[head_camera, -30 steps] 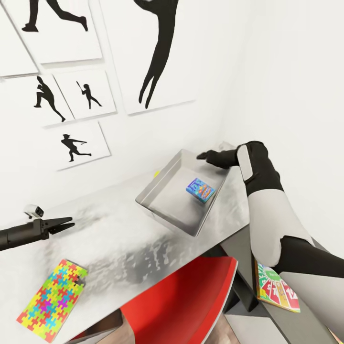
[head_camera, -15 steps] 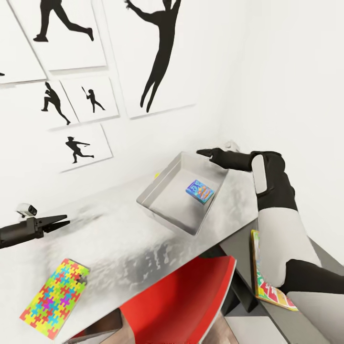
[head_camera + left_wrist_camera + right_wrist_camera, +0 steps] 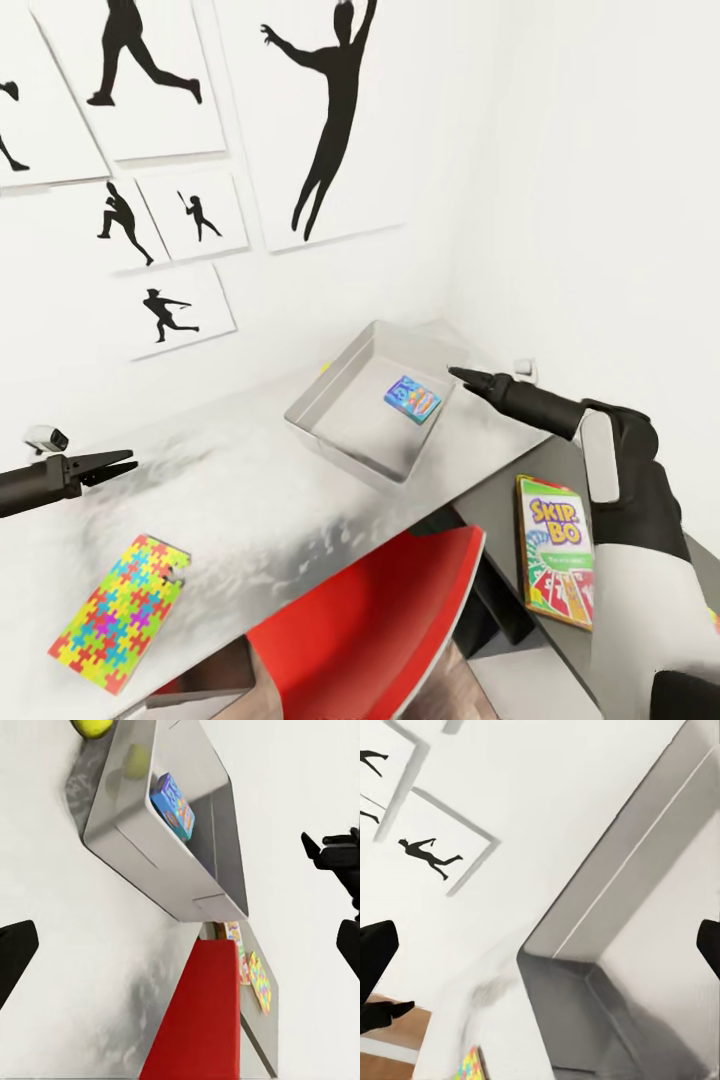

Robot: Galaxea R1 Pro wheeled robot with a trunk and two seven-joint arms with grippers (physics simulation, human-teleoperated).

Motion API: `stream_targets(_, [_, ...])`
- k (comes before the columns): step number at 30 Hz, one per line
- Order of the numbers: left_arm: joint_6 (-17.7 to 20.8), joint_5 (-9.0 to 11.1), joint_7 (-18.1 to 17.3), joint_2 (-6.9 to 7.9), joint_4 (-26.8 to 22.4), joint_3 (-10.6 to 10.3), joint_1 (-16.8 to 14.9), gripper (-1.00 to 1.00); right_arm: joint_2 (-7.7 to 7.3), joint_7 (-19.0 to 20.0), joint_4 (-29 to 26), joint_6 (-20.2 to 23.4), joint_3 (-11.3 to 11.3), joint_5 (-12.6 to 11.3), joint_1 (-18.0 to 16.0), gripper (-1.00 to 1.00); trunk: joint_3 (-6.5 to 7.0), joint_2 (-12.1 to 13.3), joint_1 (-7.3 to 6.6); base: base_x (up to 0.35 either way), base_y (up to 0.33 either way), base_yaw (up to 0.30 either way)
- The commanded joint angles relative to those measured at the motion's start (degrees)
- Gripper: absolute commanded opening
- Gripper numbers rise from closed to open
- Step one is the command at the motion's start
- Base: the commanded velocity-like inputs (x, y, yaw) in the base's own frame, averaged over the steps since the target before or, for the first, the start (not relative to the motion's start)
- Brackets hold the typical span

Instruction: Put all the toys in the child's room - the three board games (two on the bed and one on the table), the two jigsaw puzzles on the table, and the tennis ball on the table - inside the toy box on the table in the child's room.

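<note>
Light-grey and shallow, the toy box [image 3: 352,420] sits on your pale table [image 3: 240,500], near the wall with the black silhouette prints [image 3: 170,310]. 1 blue board game [image 3: 411,399] lies inside it, toward the side nearest your right arm; from the left wrist the same blue box [image 3: 172,805] leans against the bin's inner wall. The yellow tennis ball [image 3: 91,727] rests on the table just beside the toy box, on the wall side.

Your right gripper [image 3: 462,375] hangs just beside the toy box's rim, over the table's edge. Its fingers look drawn to a narrow point from the head camera, but from the right wrist the 2 dark tips stand at opposite edges of the frame, so you cannot tell how far it is parted. Nothing is in it.

Your left gripper [image 3: 122,462] hovers above the table, well apart from the toy box, with its 2 fingers a little apart and nothing between them.

1 jigsaw puzzle [image 3: 120,624] lies flat on the table near its front edge, below the left gripper. The Skip-Bo box [image 3: 555,563] lies flat on the lower dark grey section, beside your right forearm. A red chair [image 3: 370,620] stands tucked under the table's front edge.
</note>
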Motion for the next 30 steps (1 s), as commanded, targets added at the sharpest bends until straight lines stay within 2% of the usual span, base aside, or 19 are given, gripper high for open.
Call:
stream_targets(1, [0.54, -0.07, -0.25, 0.03, 0.0, -0.01, -0.02, 1.0, -0.02, 0.63, -1.08, 0.22, -0.12, -0.32, 1.14, 1.0, 0.0, -0.1, 0.03, -0.121, 0.0, -0.068])
stream_targets(8, [-1.6, -0.16, -0.25, 0.16, 0.4, -0.04, 0.2, 1.0, 0.01, 4.43, -9.83, 0.22, -0.27, -6.47, 11.16, 1.0, 0.67, -0.1, 0.03, -0.203, 0.0, -0.083])
stream_targets(10, [-2.08, -0.16, -0.25, 0.17, 0.49, -0.04, 0.32, 1.0, 0.19, 5.12, -10.73, 0.22, -0.24, -7.2, 12.96, 1.0, 0.86, -0.1, 0.03, -0.141, 0.0, -0.103])
stream_targets(16, [-3.29, -0.15, -0.25, 0.17, 0.64, -0.04, 0.81, 1.0, 0.59, 6.28, -11.98, 0.0, -0.21, -8.27, 17.2, 1.0, 1.44, -0.1, 0.03, -0.058, 0.0, -0.115])
stream_targets(19, [-3.92, -0.2, -0.25, 0.16, 0.7, -0.04, 1.02, 1.0, 0.66, 6.54, -12.14, -1.67, -0.16, -8.45, 19.14, 1.0, 1.72, -0.1, 0.03, -0.017, 0.0, -0.121])
stream_targets(22, [-4.45, -0.23, -0.25, 0.15, 0.85, -0.04, 1.49, 1.0, 0.72, 7.18, -12.23, -4.48, -0.11, -8.56, 21.36, 1.0, 2.01, -0.1, 0.03, -0.009, 0.0, -0.123])
stream_targets(25, [-5.52, -0.25, -0.25, 0.12, 1.3, -0.06, 3.08, 1.0, 0.82, 10.04, -12.33, -9.36, 0.09, -8.63, 25.19, 1.0, 2.29, -0.1, 0.03, -0.003, 0.0, -0.126])
stream_targets(30, [-7.15, -0.27, -0.25, -0.24, 1.58, -0.12, 4.93, 1.0, 1.22, 14.54, -12.36, -14.32, 0.15, -8.66, 29.22, 1.0, 2.76, -0.1, 0.03, -0.001, 0.0, -0.127])
